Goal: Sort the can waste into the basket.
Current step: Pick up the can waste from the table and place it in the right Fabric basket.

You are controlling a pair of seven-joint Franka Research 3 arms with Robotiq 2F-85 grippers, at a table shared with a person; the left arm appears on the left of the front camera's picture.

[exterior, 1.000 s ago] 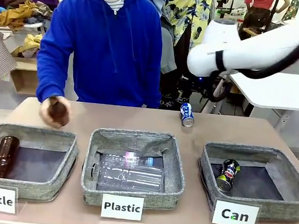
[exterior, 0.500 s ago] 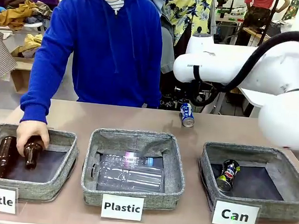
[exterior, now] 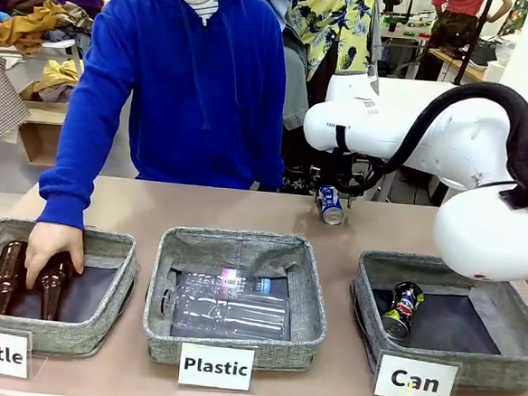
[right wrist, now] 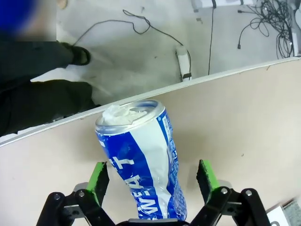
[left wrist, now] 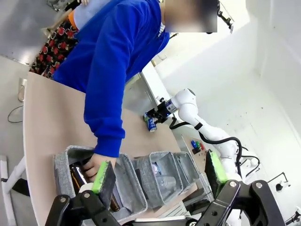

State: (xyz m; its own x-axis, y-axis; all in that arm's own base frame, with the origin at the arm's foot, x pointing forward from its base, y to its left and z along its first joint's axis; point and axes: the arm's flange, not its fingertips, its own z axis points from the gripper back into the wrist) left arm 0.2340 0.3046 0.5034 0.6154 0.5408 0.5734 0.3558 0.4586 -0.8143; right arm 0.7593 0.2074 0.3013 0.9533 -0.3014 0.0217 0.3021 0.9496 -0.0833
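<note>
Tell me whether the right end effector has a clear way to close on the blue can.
Probably yes. The blue can lies between the right end effector's green pads, which stand apart from its sides, with only bare table around it.

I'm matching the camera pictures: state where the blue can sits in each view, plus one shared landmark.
Front: blue can at the table's far edge, right of centre.
Left wrist: small, mid-frame, at the far arm's tip.
Right wrist: centre, between the green pads.
Landmark: the tan table.
</note>
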